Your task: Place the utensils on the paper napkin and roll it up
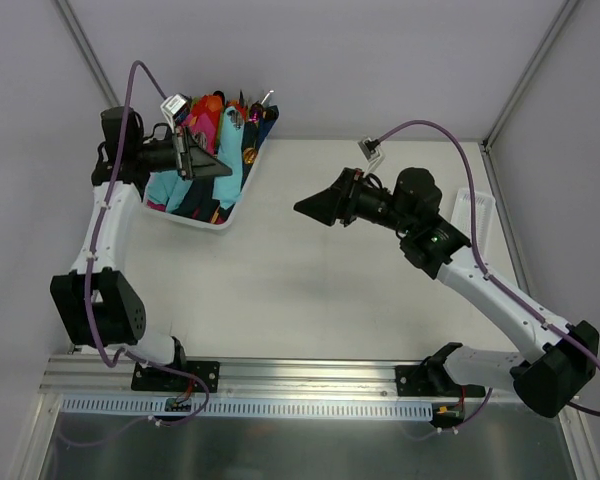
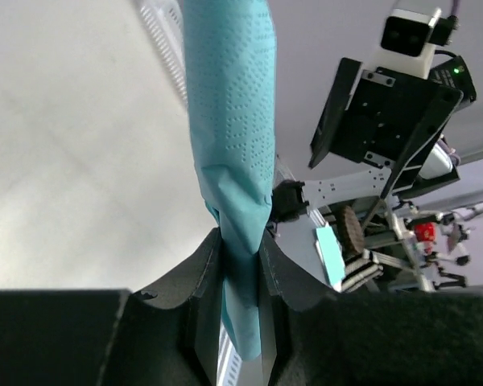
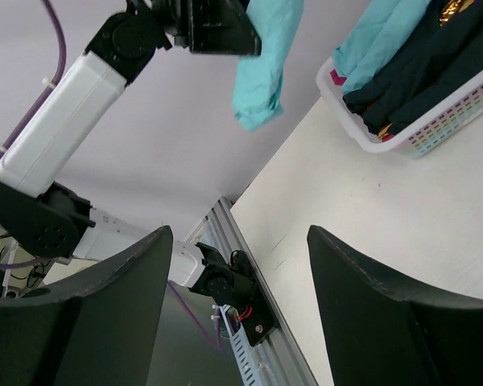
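Cream tabletop (image 1: 310, 290) ran back from the metal rail (image 1: 310, 375) at its near edge, where both arm bases were bolted. Over the middle of the surface, a little toward the right edge, the right gripper (image 1: 302, 207) hung with its fingers spread wide and nothing between them, pointing toward the far left corner. In that corner sat a white basket (image 1: 205, 222) packed with folded napkins in teal, navy and pink. Handles poked out at its far end, but the utensils were too small to pick out with any certainty.

Above the basket the left gripper (image 2: 240, 249) was pinched onto the paper napkin (image 2: 229, 121), clamping it near one end. The teal sheet hung from the fingers as a finished roll, apart from the basket and the table.

By my judgement the step in hand was putting the rolled napkin, utensils inside, into the basket. The next move called for laying the roll down in the basket and letting go. Rolled up as it was, that would likely not need the free right gripper.
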Controlling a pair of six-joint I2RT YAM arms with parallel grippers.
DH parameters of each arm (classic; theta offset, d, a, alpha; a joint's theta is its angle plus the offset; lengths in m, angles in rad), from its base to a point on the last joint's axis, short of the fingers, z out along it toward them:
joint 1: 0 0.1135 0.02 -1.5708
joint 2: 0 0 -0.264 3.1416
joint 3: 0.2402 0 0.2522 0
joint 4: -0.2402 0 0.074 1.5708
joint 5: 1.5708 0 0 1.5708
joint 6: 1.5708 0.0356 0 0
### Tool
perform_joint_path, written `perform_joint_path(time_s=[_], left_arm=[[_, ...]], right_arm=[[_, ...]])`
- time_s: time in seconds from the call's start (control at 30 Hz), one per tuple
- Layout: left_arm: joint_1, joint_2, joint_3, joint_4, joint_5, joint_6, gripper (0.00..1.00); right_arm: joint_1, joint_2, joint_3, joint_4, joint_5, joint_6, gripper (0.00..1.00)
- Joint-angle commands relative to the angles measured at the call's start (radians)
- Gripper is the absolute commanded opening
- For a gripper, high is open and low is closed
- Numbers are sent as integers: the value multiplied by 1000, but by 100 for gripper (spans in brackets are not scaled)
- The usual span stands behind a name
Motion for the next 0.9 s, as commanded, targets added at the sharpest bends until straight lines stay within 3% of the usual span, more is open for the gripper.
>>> perform_joint_path(time_s=[0.0,0.1,0.17,0.3,0.43,0.7,0.87], left_arm=[[70,73,171,-271,90,274,0],[44,197,491,-910,-186,764,0],[55,216,509,-919,-207,742,0],[61,293,657,-1053,-324,851,0],[99,475,904,-1383,-294,1050,0],[147,517,750,-1384,-319,1256,0],[173,587,736,-1383,-317,1274,0]], right_arm=[[-8,-40,-6,-26,-19,-25,71],[-11,-40,-3,-48,-16,-33,73],[-14,-40,-4,-49,-15,-35,74],[-20,-27,-6,-49,-13,-33,74],[-23,-19,-4,-49,-25,-27,76],[-35,-14,-15,-60,-38,-21,79],[-34,-7,-21,-59,-41,-10,80]])
